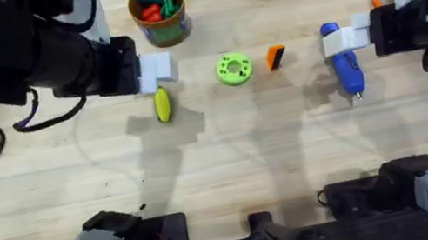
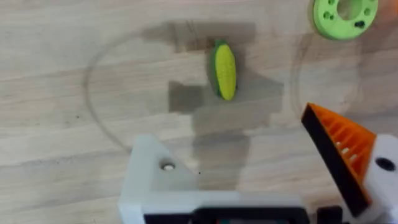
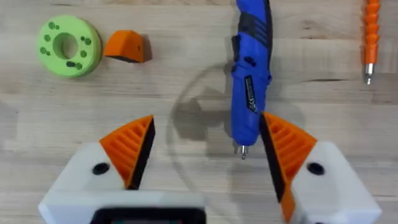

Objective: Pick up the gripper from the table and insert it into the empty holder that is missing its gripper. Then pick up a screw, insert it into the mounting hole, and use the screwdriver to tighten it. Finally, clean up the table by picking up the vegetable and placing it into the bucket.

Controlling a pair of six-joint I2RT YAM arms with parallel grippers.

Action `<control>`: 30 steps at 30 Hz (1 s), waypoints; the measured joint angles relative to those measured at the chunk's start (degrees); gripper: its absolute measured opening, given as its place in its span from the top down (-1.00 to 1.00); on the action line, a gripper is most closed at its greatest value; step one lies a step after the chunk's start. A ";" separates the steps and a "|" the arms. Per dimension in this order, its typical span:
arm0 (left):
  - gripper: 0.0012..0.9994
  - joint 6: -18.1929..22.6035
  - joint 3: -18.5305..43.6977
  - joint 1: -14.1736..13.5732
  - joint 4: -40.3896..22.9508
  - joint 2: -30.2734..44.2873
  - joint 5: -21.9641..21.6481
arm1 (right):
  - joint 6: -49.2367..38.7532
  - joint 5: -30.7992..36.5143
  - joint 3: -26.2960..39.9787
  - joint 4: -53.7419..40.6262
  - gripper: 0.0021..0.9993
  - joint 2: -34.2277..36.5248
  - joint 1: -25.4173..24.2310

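Left gripper jaws apart, one holder bare of pad, over vegetable, right gripper spread beside screwdriver, bucket rim in view, green disc beside orange gripper.

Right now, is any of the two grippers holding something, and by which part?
Nothing is held. The right gripper is open above the table, the screwdriver lying by one finger. The left gripper hovers near the vegetable, gripping nothing.

A: Where is each camera set?
B: The overhead looks down and forward from above the arm bases. Both wrist cameras face the table closely.
A: What do views share?
B: All include the green disc.
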 joint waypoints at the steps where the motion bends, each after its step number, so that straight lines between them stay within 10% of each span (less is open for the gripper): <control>1: -0.97 0.02 0.00 0.00 0.71 0.00 -0.38 | 0.00 0.00 0.00 -0.02 -0.99 0.02 0.00; 30: -0.97 1.97 -0.06 3.50 15.52 -2.00 -6.62 | 0.00 0.00 0.00 -0.09 -0.98 0.02 0.00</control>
